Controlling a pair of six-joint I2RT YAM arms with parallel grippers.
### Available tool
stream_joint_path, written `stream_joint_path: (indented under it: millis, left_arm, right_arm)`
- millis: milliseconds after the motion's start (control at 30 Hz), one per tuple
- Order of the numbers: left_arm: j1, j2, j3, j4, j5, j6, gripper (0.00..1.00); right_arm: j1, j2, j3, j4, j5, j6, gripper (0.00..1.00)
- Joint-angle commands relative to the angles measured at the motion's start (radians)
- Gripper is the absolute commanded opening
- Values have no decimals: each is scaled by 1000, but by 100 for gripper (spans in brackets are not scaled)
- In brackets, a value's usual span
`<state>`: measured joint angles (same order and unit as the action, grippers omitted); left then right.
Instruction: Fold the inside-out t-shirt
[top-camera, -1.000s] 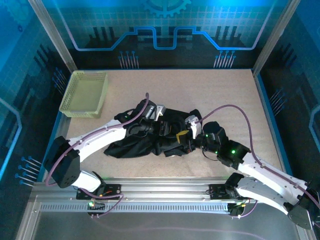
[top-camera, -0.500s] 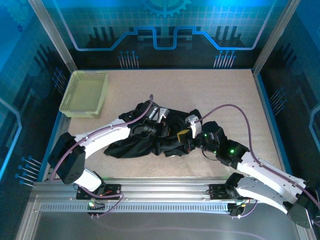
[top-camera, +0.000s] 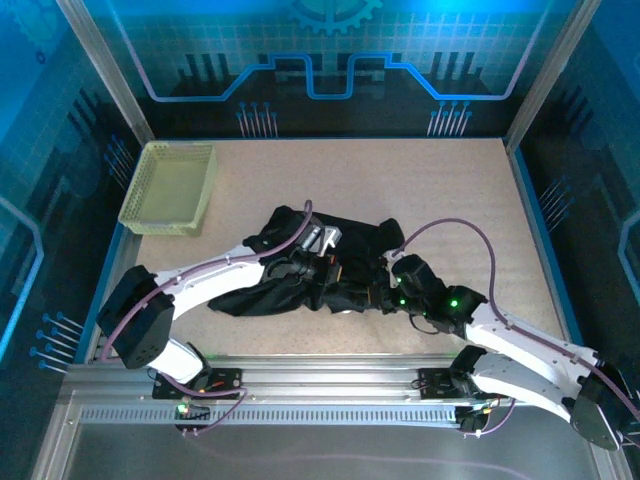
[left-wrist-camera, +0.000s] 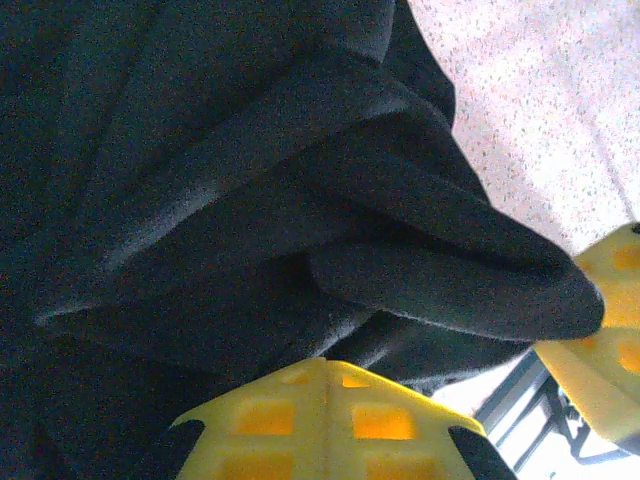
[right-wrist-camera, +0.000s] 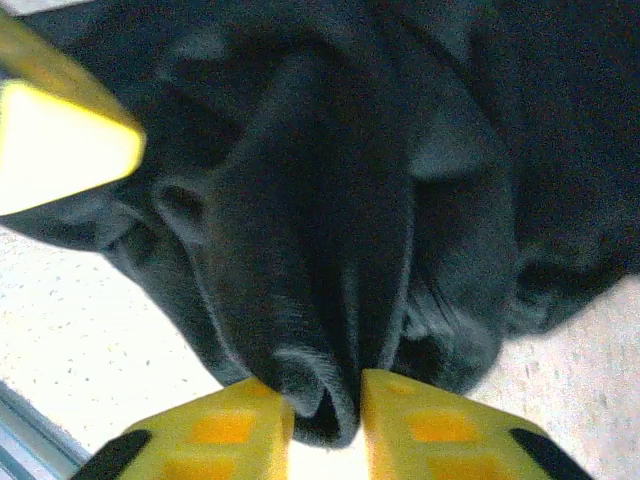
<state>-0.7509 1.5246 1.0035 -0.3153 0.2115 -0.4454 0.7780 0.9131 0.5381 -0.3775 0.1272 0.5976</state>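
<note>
The inside-out t-shirt (top-camera: 300, 290) lies crumpled, black, at the middle of the table, and its dark folds (left-wrist-camera: 250, 200) run across the left wrist view. My left gripper (top-camera: 338, 268) presses into the shirt's centre; its yellow fingers (left-wrist-camera: 325, 372) meet with creases converging at their tips. My right gripper (top-camera: 378, 290) sits at the shirt's near right side. Its yellow fingers (right-wrist-camera: 325, 420) stand a little apart, with a loose, uncompressed fold of the shirt (right-wrist-camera: 320, 390) between them. The two grippers are close together.
A pale yellow-green mesh basket (top-camera: 170, 187) stands at the back left of the table (top-camera: 450, 190). Metal frame posts and blue walls ring the table. The other arm's yellow finger (left-wrist-camera: 610, 330) shows at the right edge of the left wrist view.
My left gripper has pushed into the shirt and shut on a fold. My right gripper has dropped lower toward the left one, and its jaws have parted around the fold they pinched.
</note>
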Motion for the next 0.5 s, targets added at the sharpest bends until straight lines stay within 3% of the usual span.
stream_joint_path:
  millis: [0, 167, 400, 467]
  left_arm:
    - [-14, -23, -15, 23, -34, -25, 10]
    - [-17, -9, 1, 33, -59, -34, 19]
    - [-18, -14, -7, 30, -102, -49, 24]
    - [-16, -23, -22, 39, -110, -53, 29]
  right_arm:
    - [-1, -8, 55, -142, 50, 31, 38]
    - [5, 31, 215, -222, 76, -55, 49]
    - [41, 251, 372, -252, 135, -89, 52]
    - [51, 307, 396, -258, 154, -97, 53]
